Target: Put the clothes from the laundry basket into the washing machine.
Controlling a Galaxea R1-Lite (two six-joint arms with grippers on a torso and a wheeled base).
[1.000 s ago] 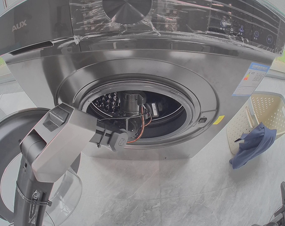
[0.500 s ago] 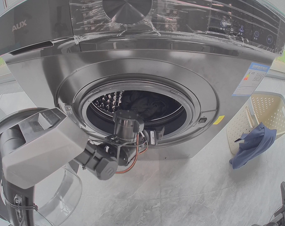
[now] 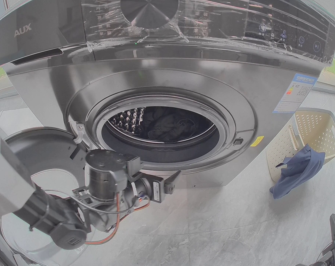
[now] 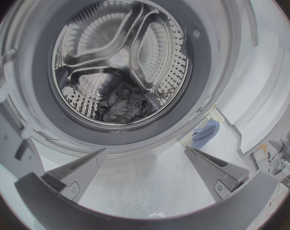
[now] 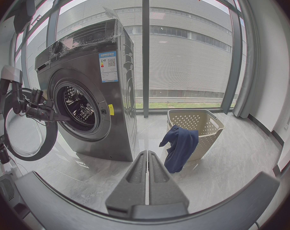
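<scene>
The washing machine (image 3: 182, 71) stands with its round door (image 3: 42, 156) swung open to the left. A dark bundle of clothes (image 3: 171, 124) (image 4: 125, 104) lies at the bottom of the drum. My left gripper (image 4: 145, 151) is open and holds nothing; it hangs outside the machine, low in front of the opening's lower left (image 3: 172, 181). A cream laundry basket (image 3: 319, 130) (image 5: 199, 125) stands to the machine's right, with a blue garment (image 3: 298, 170) (image 5: 180, 147) draped over its near rim. My right gripper (image 5: 147, 154) is shut and holds nothing, low at the far right, well short of the basket.
Grey tiled floor (image 3: 219, 218) stretches between the machine and the basket. The open door takes up the space at the lower left. Large windows (image 5: 189, 48) stand behind the basket.
My left arm has pulled back out of the drum and up. The dark clothes it hid now show inside the drum. The right arm and blue garment have not moved.
</scene>
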